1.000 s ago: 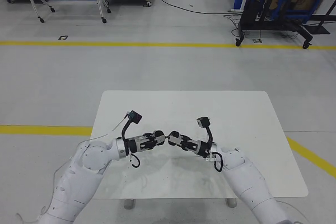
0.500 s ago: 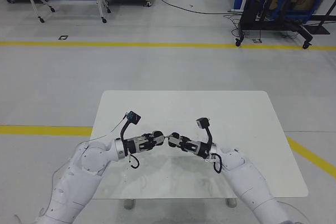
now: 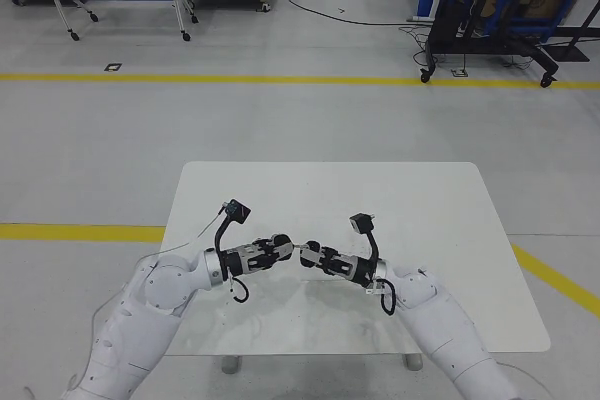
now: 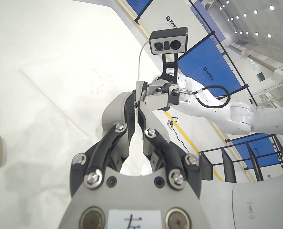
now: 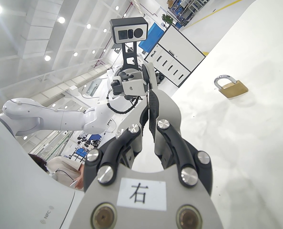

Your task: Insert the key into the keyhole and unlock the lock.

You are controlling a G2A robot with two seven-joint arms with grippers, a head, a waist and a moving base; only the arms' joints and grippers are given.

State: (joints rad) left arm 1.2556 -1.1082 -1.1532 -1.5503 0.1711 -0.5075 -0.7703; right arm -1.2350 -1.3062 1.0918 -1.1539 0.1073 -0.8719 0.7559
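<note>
Up close, from the wrists: left gripper (image 4: 138,103) and right gripper (image 4: 143,95) tip to tip, fingers of each pressed together; key between them too small to tell. From above, meeting over the near middle of the white table (image 3: 430,200). In the right wrist view, brass padlock (image 5: 230,87) standing upright, off to one side. Beyond, yellow floor lines (image 3: 280,78).

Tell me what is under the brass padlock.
The padlock stands upright on the white table. Only bare tabletop shows around it, and nothing shows between the two. The face of its body that rests against the table is covered and cannot be seen.
</note>
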